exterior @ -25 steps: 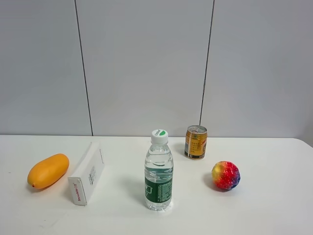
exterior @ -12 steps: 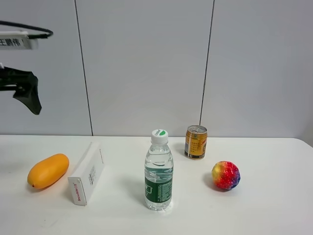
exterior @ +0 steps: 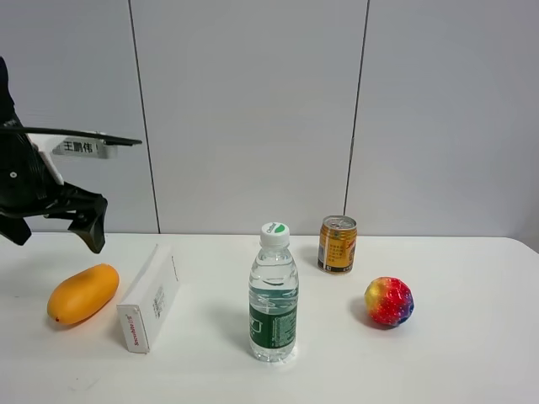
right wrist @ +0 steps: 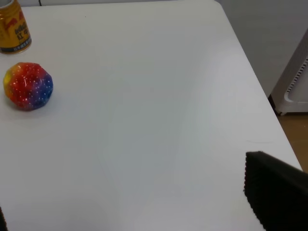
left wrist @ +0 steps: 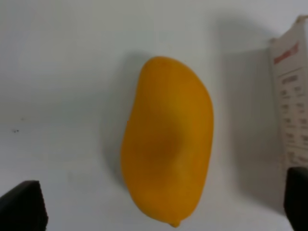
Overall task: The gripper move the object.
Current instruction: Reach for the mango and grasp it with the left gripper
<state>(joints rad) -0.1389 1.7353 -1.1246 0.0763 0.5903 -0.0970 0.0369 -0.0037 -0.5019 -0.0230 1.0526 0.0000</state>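
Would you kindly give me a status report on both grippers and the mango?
Left gripper open, above mango, no contact. Right gripper open, empty. Mango on table, white box close beside it.

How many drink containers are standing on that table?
2: a water bottle near the front middle, and a golden can behind it to the right. None seems hidden.

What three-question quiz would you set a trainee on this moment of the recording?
1. True or false: the left gripper is shut on the mango.
2. Which object is rightmost in the high view? A) can B) ball C) mango
3. Fill in: next to the mango lies a ____.
Key: 1 false, it hangs open above the mango. 2 B. 3 white box.
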